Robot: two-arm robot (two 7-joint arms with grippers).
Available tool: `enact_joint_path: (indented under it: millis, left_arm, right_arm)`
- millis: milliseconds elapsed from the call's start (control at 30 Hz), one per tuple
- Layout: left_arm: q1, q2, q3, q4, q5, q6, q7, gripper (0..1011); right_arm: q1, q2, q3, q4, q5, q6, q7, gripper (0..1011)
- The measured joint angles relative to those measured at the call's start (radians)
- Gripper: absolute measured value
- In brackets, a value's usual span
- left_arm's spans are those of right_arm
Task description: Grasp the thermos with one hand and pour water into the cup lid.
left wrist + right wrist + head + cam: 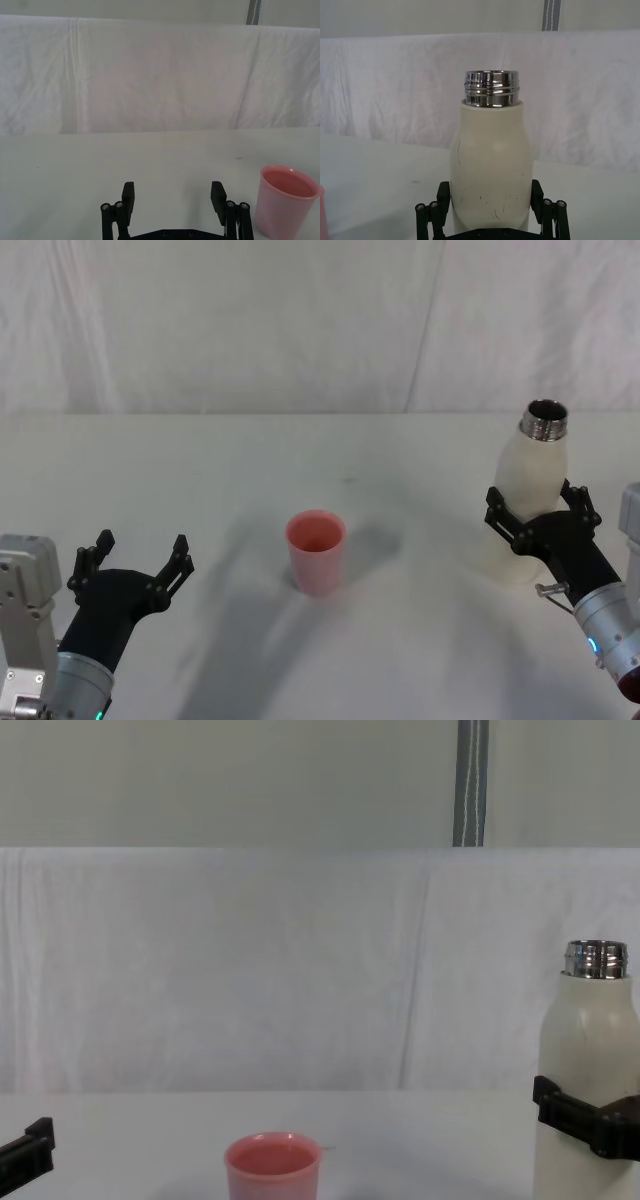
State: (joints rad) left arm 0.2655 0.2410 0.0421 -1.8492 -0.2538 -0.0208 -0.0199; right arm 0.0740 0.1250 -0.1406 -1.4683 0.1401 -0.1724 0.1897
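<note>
Thermos (531, 476) stands upright on the table (300, 660), cap off, between the right gripper (541, 512) fingers, which are still open around its lower body. Cup lid (317, 551) sits well to that gripper's left, mouth up. Left gripper (135, 562) spread wide, holding nothing, left of the cup lid.

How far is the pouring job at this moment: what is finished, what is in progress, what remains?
Finished: the right end effector has its fingers on both sides of the thermos, which stands upright with its steel neck uncapped. In progress: securing that grasp. Remaining: lift, carry and tilt it over the cup lid, upright at the table's middle. The left end effector waits open.
</note>
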Motion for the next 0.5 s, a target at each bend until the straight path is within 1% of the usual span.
enact_joint_path:
  millis: [500]
  left_arm:
    - [0.000,0.000,0.000,0.000,0.000,0.000,0.000,1001]
  right_arm:
    - [-0.019,-0.003,-0.003,-0.019,-0.003,0.009,-0.008,1001]
